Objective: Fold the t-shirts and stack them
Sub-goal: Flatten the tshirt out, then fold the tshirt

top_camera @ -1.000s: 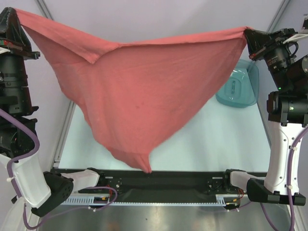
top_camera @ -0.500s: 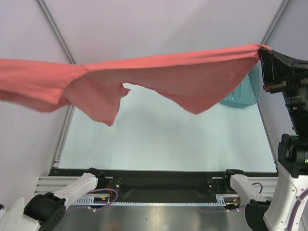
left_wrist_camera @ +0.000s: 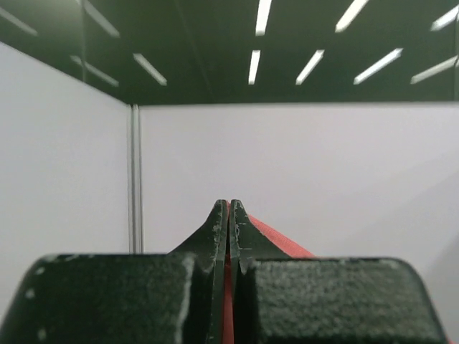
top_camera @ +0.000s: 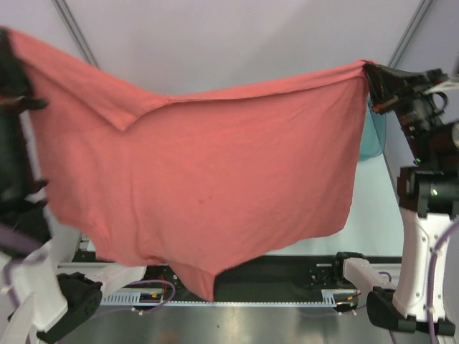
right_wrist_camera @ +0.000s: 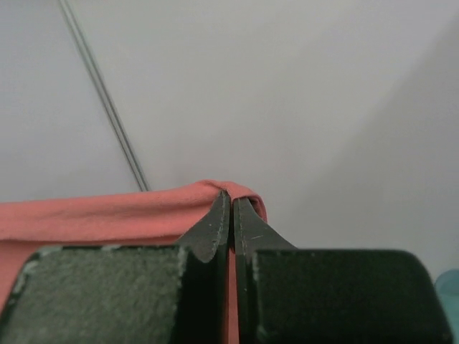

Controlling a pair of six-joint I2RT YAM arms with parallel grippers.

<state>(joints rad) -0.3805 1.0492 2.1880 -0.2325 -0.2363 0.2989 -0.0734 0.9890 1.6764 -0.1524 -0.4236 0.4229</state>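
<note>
One t-shirt [top_camera: 201, 186], top corners in pincers [left_wrist_camera: 229, 206] [right_wrist_camera: 231, 197]

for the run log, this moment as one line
red t-shirt: hangs spread in air | left claw: shut on one top corner | right claw: shut on the other | teal tub: behind, far right

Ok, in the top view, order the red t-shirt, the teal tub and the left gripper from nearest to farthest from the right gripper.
1. The red t-shirt: its corner is pinched in the right gripper, upper right.
2. The teal tub: just below that gripper, behind the shirt's right edge.
3. The left gripper: far across at upper left, holding the other corner.
</note>
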